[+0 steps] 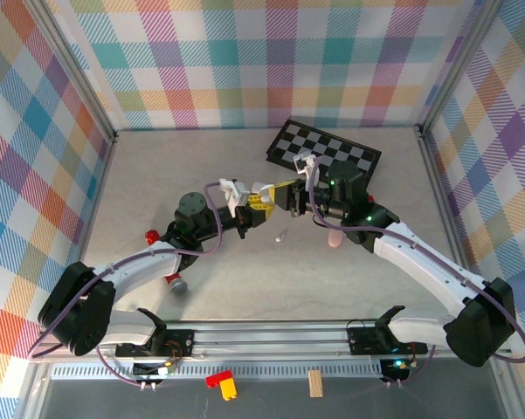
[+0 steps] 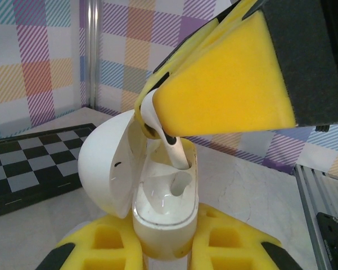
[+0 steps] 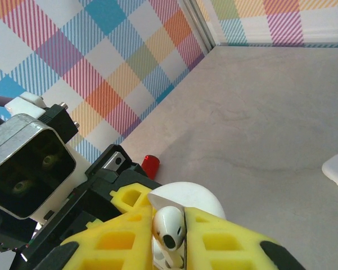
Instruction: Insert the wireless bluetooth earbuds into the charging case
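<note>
1. Left wrist view: the left gripper is clamped on the open case, and its lid leans to the left. The right gripper is closed on a white earbud, whose stem tip is at the mouth of the case.
2. If the stem goes down tilted, it may catch the rim of the slot and jam.
3. If the pads let go too early, the earbud may tip out onto the table.
4. A hard push could slide the case in its grip.

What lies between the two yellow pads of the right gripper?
A white earbud, pinched by the right gripper at the open case; the right wrist view shows it.
</note>
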